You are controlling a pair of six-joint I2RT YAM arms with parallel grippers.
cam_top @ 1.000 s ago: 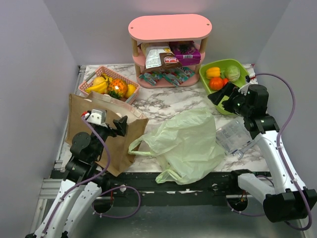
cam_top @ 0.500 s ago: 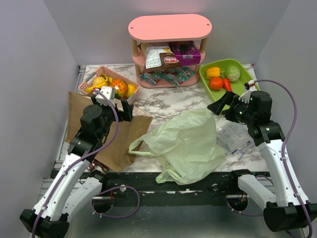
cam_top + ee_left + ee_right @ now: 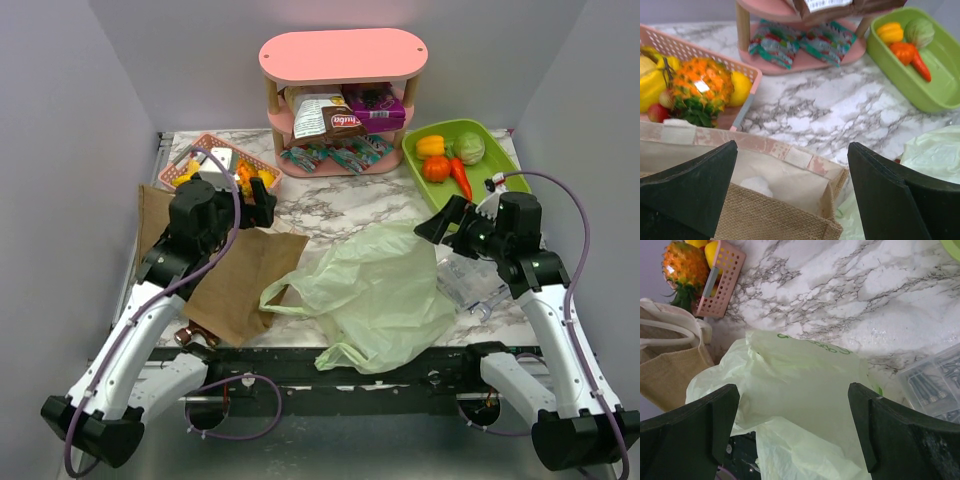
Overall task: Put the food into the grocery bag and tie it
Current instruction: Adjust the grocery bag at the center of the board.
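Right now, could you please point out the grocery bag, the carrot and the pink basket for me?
grocery bag (image 3: pixel 385 290), top external view, middle of its crinkled body.
carrot (image 3: pixel 921 66), left wrist view, middle of its length.
pink basket (image 3: pixel 700 50), left wrist view, far rim.

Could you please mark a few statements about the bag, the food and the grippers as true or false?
1. The grocery bag lies spread on the table. True.
2. Both grippers are shut. False: the left gripper and the right gripper stand open and hold nothing.
3. The carrot lies in the green tray. True.
4. The pineapple lies in the green tray too. False: it is in the pink basket.
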